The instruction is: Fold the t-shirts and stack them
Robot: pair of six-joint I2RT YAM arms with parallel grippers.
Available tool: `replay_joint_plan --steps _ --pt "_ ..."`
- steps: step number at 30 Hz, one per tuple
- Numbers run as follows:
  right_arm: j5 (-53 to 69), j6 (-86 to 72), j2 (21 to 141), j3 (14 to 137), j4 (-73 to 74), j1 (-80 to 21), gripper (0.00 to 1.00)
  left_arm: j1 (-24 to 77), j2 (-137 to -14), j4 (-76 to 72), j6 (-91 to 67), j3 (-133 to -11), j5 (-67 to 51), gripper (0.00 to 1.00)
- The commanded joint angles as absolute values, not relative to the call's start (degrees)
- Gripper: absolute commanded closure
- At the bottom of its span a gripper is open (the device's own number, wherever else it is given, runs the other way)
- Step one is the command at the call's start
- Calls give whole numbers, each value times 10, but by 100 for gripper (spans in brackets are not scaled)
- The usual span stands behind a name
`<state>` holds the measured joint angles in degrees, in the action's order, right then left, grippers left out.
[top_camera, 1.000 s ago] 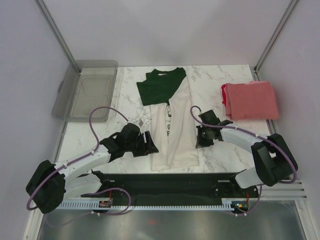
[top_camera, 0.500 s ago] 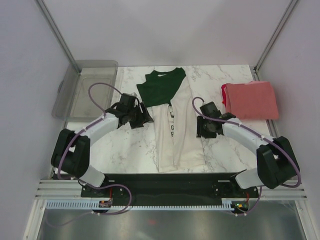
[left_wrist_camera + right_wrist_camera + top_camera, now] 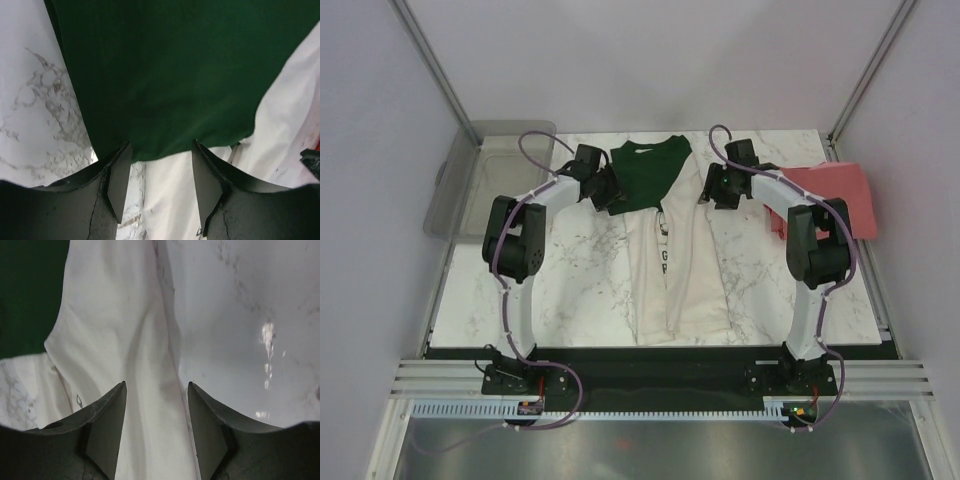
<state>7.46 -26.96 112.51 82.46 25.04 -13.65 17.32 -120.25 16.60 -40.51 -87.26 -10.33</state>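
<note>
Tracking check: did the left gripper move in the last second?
Yes: the left gripper went farther out, from short of the grey bin to level with it.

The top camera looks down from high at the near side over the whole desk point(image 3: 580, 270). Each wrist camera sits very close above the cloth, looking past its own hand: the left hand point(image 3: 161, 150) at the green sleeve point(image 3: 165, 75) of the cream-white shirt point(image 3: 280, 125), the right hand point(image 3: 156, 387) at its pale edge and bare desk. All 3 views share this shirt.
</note>
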Motion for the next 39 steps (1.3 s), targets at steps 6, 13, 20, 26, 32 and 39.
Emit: replay_joint_plan --steps 6,13,20,26,32,39 --pt "209 -286 1297 1019 215 -90 35 155 -1317 229 -381 -1008 -138 43" --pt "242 -300 1370 1064 184 -87 41 127 -1391 261 -379 -1107 -185 44" --pt "245 -325 1397 1059 152 -90 64 115 -1461 302 -376 -1227 -220 44" --pt "245 -329 1399 1063 150 -105 62 112 -1496 321 -378 -1299 -236 44" --pt "219 -330 1372 1039 154 -104 48 105 -1489 321 -369 -1302 -258 38" --pt "205 -304 1304 987 170 -86 29 107 -1364 310 -329 -1194 -222 21"
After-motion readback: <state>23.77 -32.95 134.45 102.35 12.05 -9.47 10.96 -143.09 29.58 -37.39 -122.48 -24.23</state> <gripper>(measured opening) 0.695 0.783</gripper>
